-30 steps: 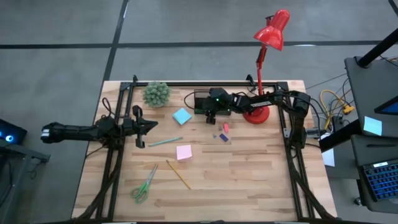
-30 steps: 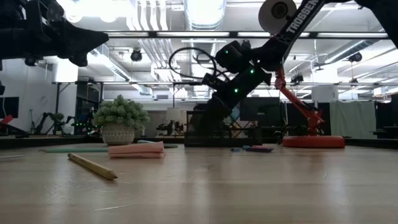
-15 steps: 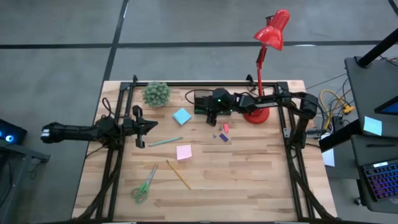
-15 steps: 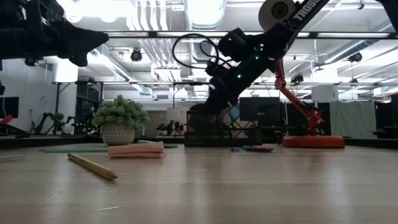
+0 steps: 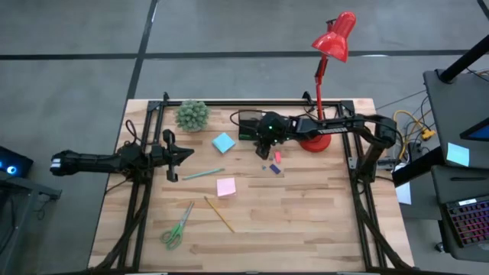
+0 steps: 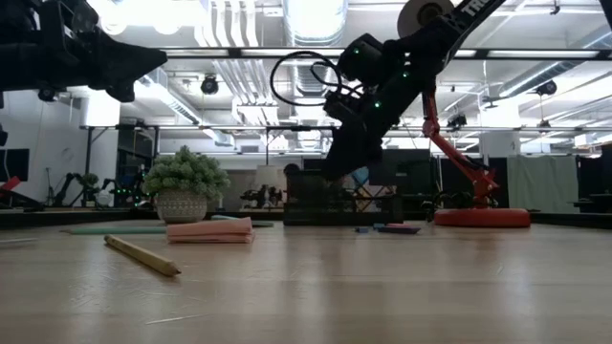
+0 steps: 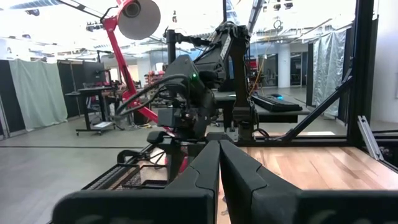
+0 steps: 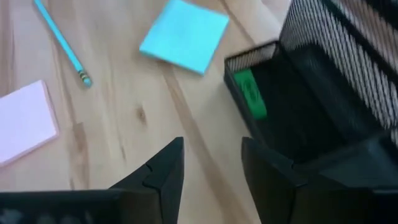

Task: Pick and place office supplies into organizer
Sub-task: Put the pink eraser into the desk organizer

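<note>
Right wrist view shows green piece (image 8: 250,93) inside organizer (image 8: 323,106) (long axis 11–5 o'clock); right gripper (image 8: 211,165) open, empty.

The right gripper (image 5: 262,150) hangs above the table's far middle, fingers (image 8: 163,169) parted and empty. The left gripper (image 5: 186,153) waits closed near the left edge.

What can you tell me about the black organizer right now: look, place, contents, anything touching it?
The organizer is a small black box of wire mesh, rectangular, standing upright near the table's far edge between the potted plant and the red lamp's base. The right wrist view shows its mesh walls and an open compartment holding one small green piece. The light-blue sticky note lies just beside it, apart. The right gripper hangs open next to it, holding nothing; no contact shows.
</note>
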